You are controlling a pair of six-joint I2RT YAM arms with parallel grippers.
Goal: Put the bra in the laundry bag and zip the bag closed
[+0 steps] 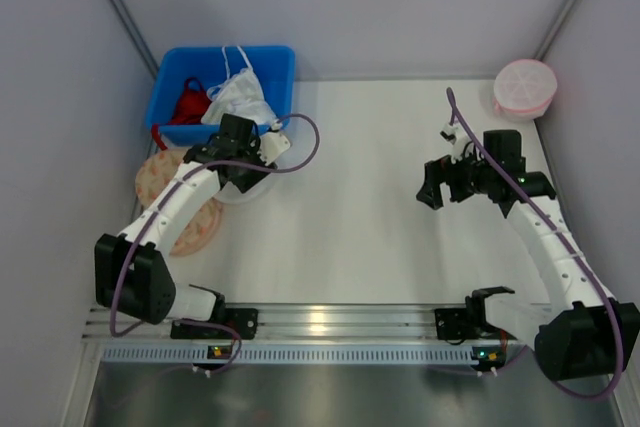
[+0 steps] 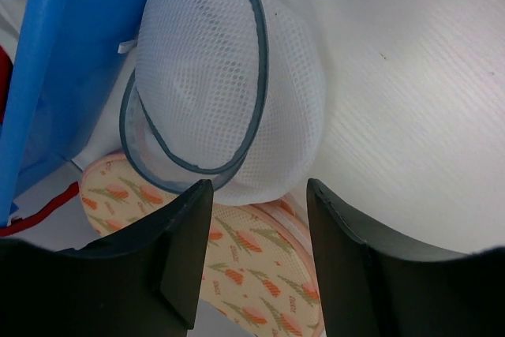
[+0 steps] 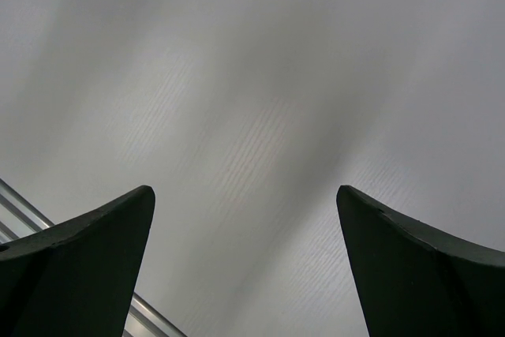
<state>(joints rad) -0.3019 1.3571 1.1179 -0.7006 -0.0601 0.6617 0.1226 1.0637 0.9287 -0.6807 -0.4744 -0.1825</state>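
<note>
The dark-red bra (image 1: 188,102) lies in the blue bin (image 1: 165,97), beside a white garment (image 1: 238,97). The white mesh laundry bag (image 2: 229,76) with a thin dark rim leans against the bin's side, partly on the beige patterned disc (image 2: 260,274). In the top view only its edge (image 1: 236,196) shows under the left arm. My left gripper (image 2: 256,195) is open and empty, its jaws just short of the bag's lower edge; it also shows in the top view (image 1: 240,177). My right gripper (image 1: 432,187) is open and empty over bare table, well to the right, as the right wrist view (image 3: 245,203) confirms.
A pink round mesh bag (image 1: 525,87) sits at the back right corner. The beige disc (image 1: 175,202) lies under the left arm. A red strap (image 2: 39,215) trails out below the blue bin (image 2: 63,76). Grey walls close in both sides. A metal rail (image 1: 320,322) runs along the near edge.
</note>
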